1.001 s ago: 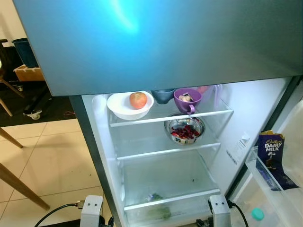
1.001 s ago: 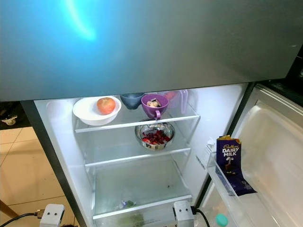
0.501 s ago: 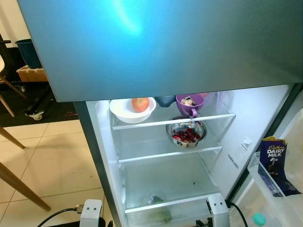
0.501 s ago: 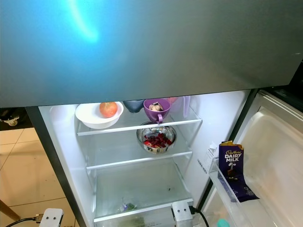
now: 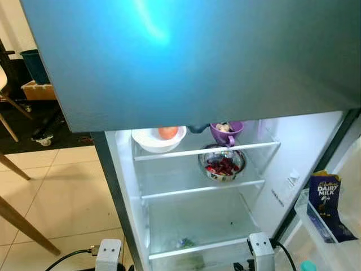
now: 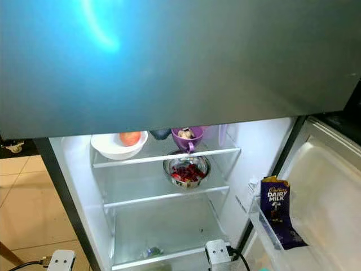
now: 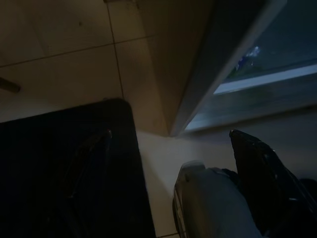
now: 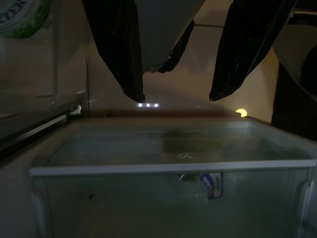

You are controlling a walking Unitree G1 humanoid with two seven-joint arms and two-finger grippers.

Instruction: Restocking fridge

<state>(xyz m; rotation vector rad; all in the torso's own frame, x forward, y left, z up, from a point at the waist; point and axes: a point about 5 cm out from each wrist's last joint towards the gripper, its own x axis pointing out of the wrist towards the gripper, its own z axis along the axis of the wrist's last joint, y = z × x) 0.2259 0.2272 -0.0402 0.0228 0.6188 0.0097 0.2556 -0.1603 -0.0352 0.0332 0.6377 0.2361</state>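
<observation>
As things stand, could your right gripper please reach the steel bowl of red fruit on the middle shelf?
Probably yes: the right gripper hangs open, low before the fridge's bottom shelf, and the steel bowl sits near the shelf's front edge with nothing before it.

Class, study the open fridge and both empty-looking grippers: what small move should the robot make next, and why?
Probably keep raising the body in front of the fridge. The right gripper hangs open with nothing between its fingers, pointing at the glass bottom shelf, which looks bare. The white bowl with an apple and steel bowl of red fruit are already shelved.
</observation>
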